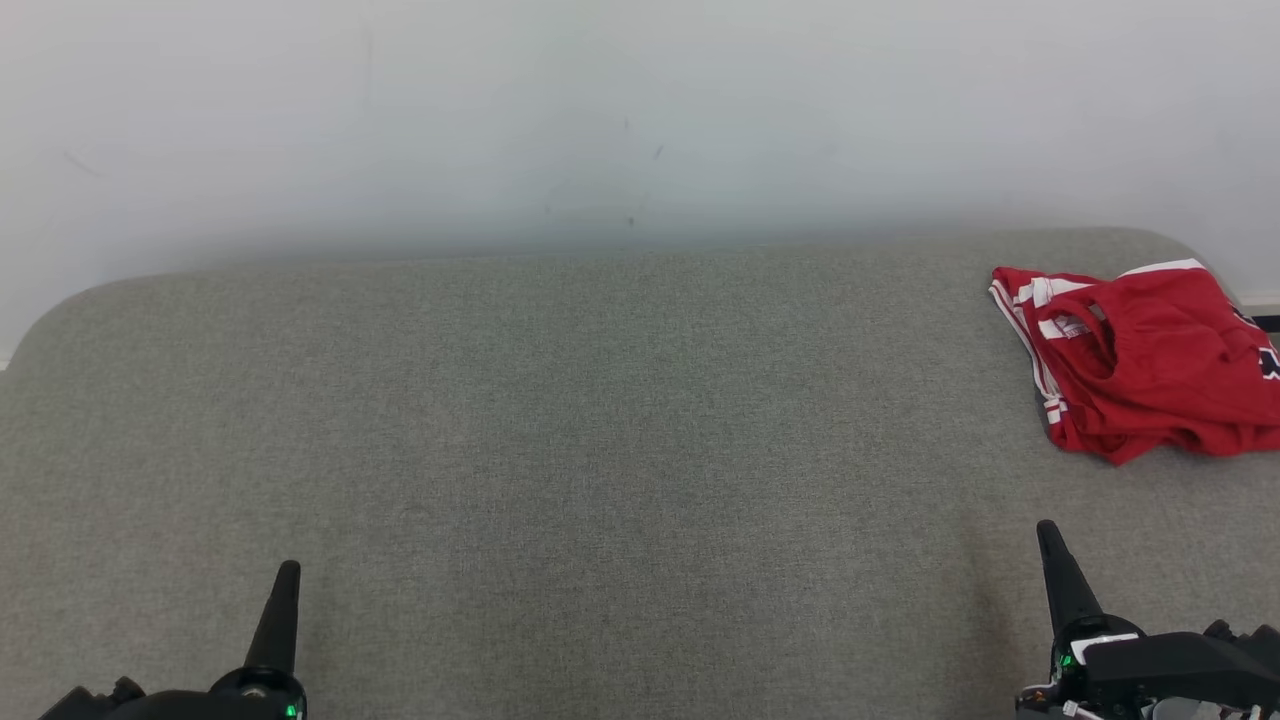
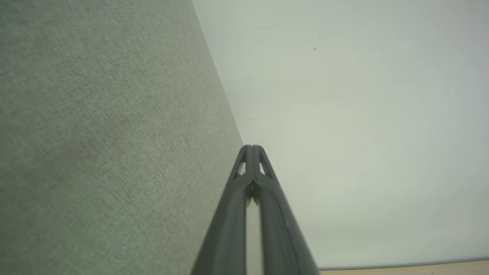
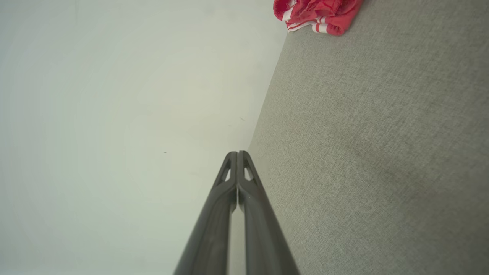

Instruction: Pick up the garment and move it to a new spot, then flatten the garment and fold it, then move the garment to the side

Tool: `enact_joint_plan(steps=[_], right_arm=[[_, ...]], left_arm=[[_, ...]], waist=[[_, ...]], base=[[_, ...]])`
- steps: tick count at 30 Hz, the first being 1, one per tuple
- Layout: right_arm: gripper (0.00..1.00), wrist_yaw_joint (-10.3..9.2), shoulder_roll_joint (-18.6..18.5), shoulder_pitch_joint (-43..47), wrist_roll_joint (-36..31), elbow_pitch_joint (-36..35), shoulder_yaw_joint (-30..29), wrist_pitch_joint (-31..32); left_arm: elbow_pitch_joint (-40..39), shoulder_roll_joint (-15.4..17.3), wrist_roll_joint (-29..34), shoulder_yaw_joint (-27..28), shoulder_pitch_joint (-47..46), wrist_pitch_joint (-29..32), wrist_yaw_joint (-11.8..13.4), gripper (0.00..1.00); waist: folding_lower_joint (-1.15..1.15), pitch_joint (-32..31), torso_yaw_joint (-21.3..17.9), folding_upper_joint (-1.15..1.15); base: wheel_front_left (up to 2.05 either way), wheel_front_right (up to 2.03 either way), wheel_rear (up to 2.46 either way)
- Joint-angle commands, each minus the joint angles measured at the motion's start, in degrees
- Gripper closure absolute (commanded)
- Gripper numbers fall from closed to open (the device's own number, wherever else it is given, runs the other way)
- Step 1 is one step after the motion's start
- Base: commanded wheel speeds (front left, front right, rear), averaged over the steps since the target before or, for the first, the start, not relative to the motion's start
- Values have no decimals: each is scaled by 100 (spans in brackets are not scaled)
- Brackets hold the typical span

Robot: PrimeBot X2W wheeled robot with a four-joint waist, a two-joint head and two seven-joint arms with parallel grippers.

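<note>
Left tool (image 1: 289, 570), seven o'clock, and right tool (image 1: 1046, 530), five o'clock: I read both pressed together, empty. Garment (image 1: 1140, 360), red with white stripes: heaped at two o'clock on grey bench (image 1: 600, 450).

The garment (image 1: 1150, 370) is bright red, trimmed with thin white stripes along one side and a broader white band at its far edge. A small dark mark shows at its right end. The worktop (image 1: 600, 450) is a grey-green woven cloth, finely flecked and even all over. The wall (image 1: 600, 120) is pale grey-white with a few tiny dark specks. The left pincer (image 1: 289, 570) and right pincer (image 1: 1047, 530) are matt black, each with a green light (image 1: 291, 711) at its base. In the left wrist view a tan strip of floor (image 2: 420, 268) borders the wall.
</note>
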Motion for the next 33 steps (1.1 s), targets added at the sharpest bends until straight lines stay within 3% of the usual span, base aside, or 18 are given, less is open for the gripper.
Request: enact_joint_plan(steps=[1, 33], right_arm=[[100, -10, 15, -77, 131, -26, -36, 32], [100, -13, 85, -209, 1398, 3, -255, 401]], left_arm=[[-29, 30, -142, 1, -91, 49, -20, 100], [-3, 36, -1509, -5, -226, 393, -48, 100]], waist=[[0, 0, 0, 0], [0, 5, -2, 0]], base=[[0, 0, 0], [0, 0, 0]])
